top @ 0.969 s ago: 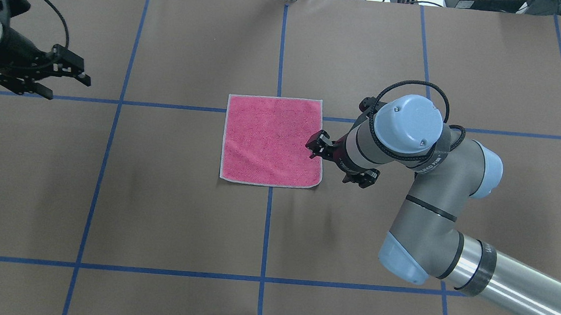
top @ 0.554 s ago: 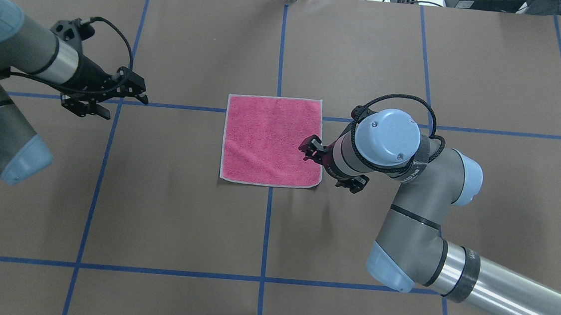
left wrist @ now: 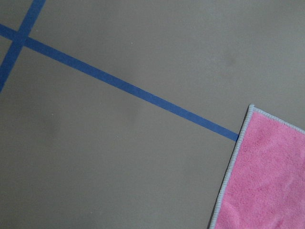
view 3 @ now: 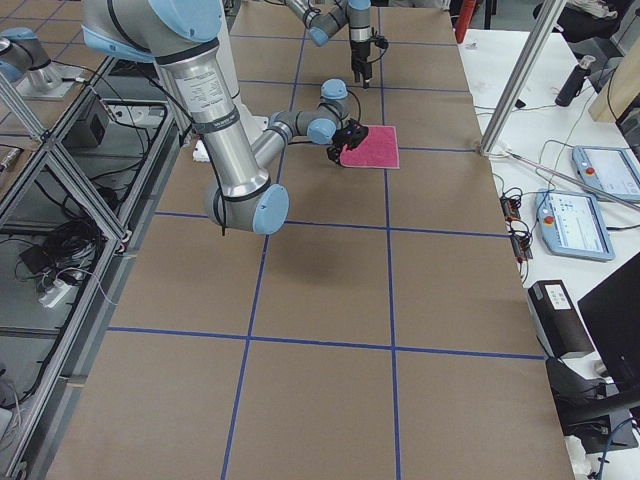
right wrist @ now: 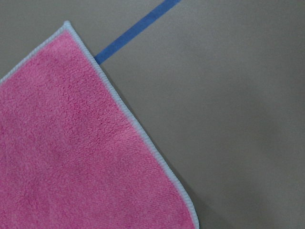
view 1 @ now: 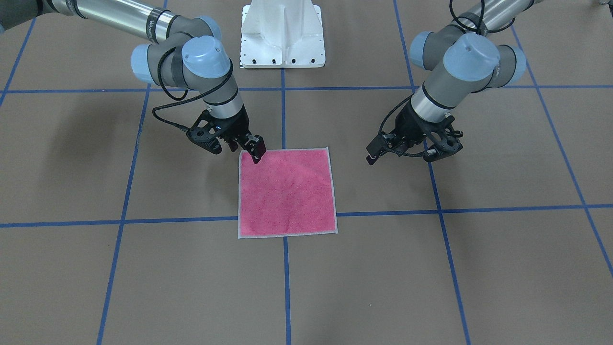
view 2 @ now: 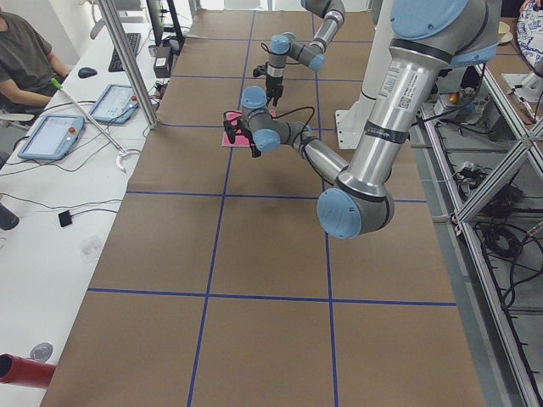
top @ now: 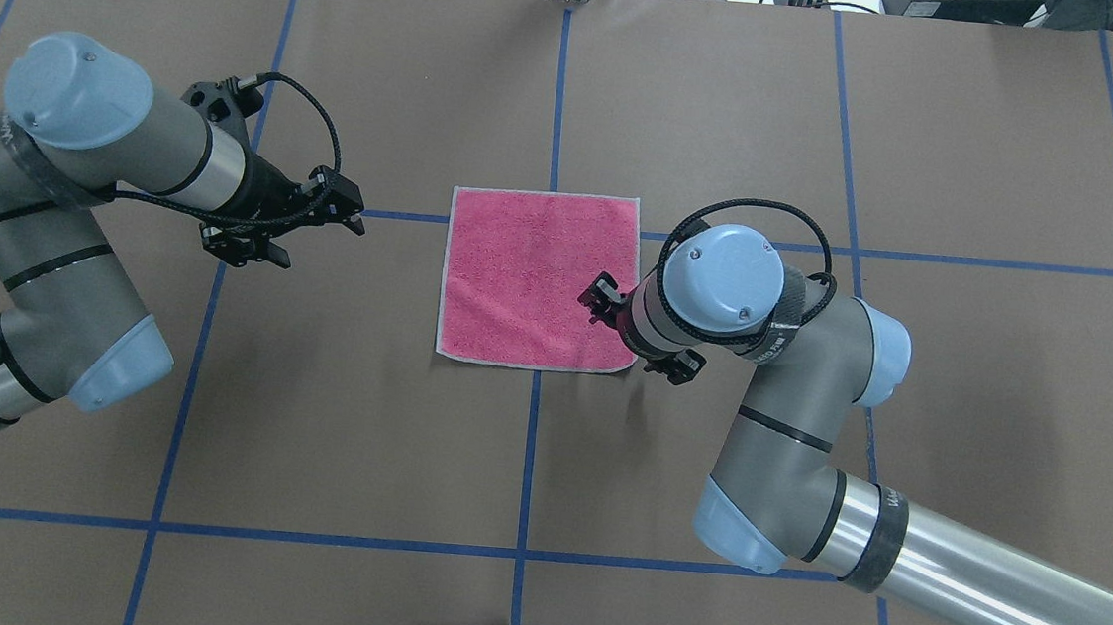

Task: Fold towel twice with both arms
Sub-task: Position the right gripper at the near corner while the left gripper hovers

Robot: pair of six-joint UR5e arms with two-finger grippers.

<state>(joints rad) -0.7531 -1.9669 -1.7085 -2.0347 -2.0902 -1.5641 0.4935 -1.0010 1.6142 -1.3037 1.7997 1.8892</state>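
Observation:
The towel (top: 530,276) lies flat and unfolded at the table's centre, pink face up, with light grey edging. It also shows as the towel (view 1: 286,191) from the front. My right gripper (top: 639,336) points down, open, straddling the towel's right edge close to its near right corner; from the front the right gripper (view 1: 233,147) has one finger over that corner. My left gripper (top: 312,237) hangs open over bare table left of the towel's far left corner, apart from it. The left wrist view catches that towel corner (left wrist: 267,176); the right wrist view shows a rounded corner of the towel (right wrist: 71,143). Neither gripper holds anything.
Brown paper with blue tape lines (top: 530,450) covers the table. The white pedestal base (view 1: 282,33) stands at the robot's side. In the left side view a person's arm (view 2: 34,64), tablets (view 2: 51,136) and a metal post (view 2: 127,59) stand beyond the far edge.
My left arm swept in from the far left to just short of the towel's left edge. My right gripper shifted a little left, toward the towel's near right corner.

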